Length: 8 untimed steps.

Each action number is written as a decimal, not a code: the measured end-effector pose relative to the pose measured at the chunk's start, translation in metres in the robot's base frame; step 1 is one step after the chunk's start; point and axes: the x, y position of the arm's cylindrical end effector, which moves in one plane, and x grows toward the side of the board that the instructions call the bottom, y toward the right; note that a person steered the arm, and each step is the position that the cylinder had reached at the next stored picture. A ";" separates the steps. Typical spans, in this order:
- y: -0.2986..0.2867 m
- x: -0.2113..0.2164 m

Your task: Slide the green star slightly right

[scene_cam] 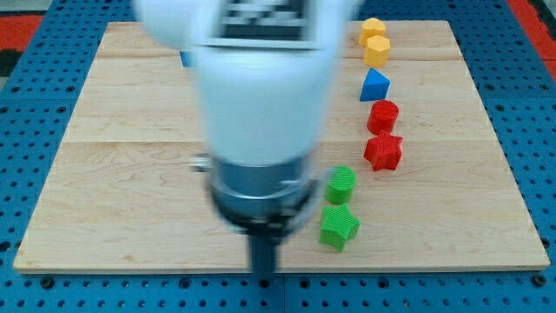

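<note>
The green star (339,228) lies on the wooden board (122,174) near the view's bottom, right of centre. A green cylinder (341,184) sits just above it, close to or touching it. My dark rod comes down out of the large blurred white arm in the middle of the view. My tip (263,280) is at the board's bottom edge, to the left of the green star and a little below it, with a clear gap between them.
A red star (383,151), a red cylinder (382,116), a blue triangular block (374,85) and two yellow blocks (377,50) (373,29) run up the right side. A blue block (185,58) peeks out behind the arm at the top left.
</note>
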 end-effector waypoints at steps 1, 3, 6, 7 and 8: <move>0.004 -0.024; 0.061 -0.056; 0.107 -0.037; 0.112 -0.037; 0.120 -0.037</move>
